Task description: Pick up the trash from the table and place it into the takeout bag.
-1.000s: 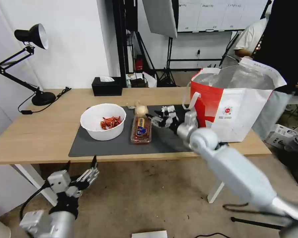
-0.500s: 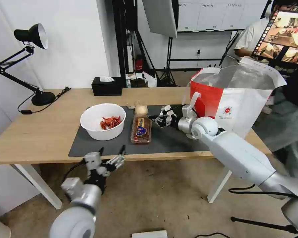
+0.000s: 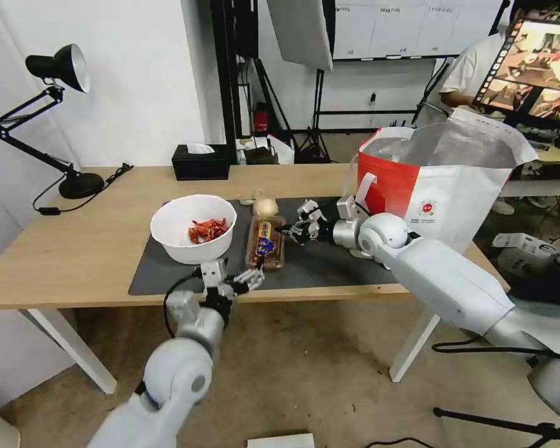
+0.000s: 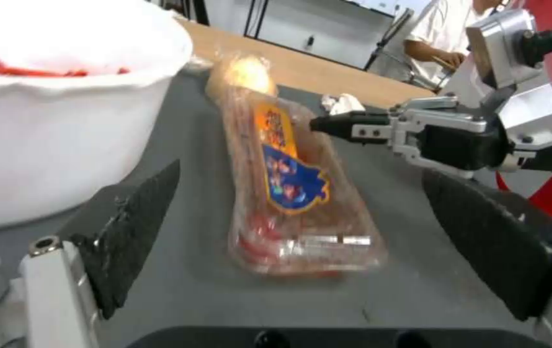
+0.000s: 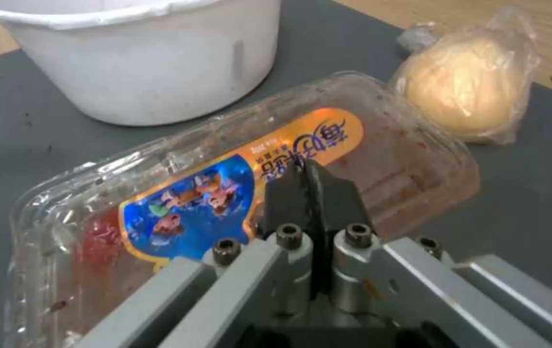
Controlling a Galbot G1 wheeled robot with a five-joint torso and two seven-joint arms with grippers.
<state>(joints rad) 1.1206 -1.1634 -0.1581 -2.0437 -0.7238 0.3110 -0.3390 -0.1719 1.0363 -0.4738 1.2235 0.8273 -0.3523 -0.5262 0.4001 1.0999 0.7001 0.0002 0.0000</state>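
One glossy clear tray (image 5: 237, 193), crinkled.

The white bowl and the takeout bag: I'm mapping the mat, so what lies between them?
In the head view, the clear plastic tray lies beside the white bowl; then the right gripper, then bare mat up to the takeout bag.

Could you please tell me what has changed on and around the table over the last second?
The left gripper has moved across and down to the near end of the clear plastic tray, fingers open. The right gripper has edged closer to the tray's side, fingers shut. Nothing has been grasped. The white bowl, small bag and takeout bag stayed put.
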